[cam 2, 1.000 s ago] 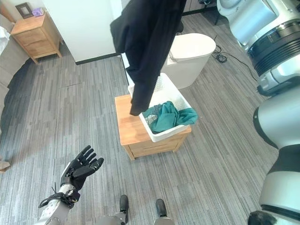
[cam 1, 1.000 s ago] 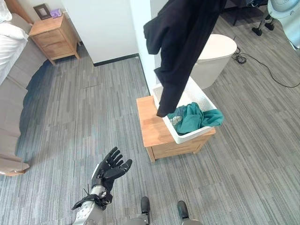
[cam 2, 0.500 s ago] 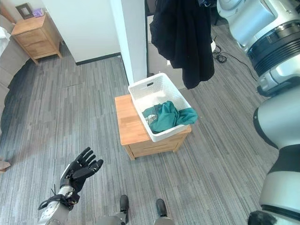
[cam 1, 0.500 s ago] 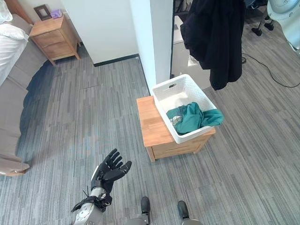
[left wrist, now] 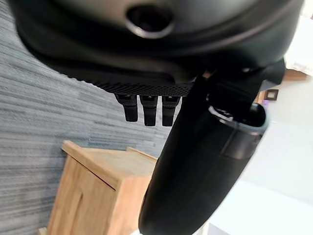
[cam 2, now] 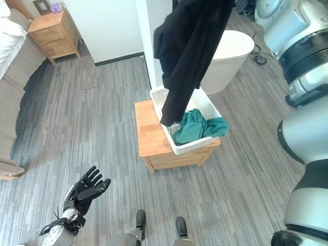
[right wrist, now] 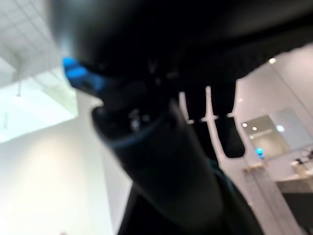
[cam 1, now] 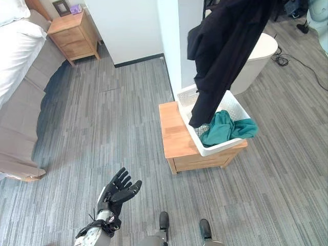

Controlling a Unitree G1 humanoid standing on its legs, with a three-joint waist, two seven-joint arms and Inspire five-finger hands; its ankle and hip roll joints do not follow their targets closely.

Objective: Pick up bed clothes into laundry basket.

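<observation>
Black garment (cam 1: 220,56) hangs high over the white basket (cam 1: 231,146), its lower tip dipping just inside the rim, beside the teal cloth (cam 1: 225,128) already in. Long axis near vertical, leaning a little. Looks soft, light and floppy; best held bunched at the top. Right hand (right wrist: 161,161): closed, holding the garment. Left hand (cam 1: 117,189) low, fingers spread, empty.
</observation>
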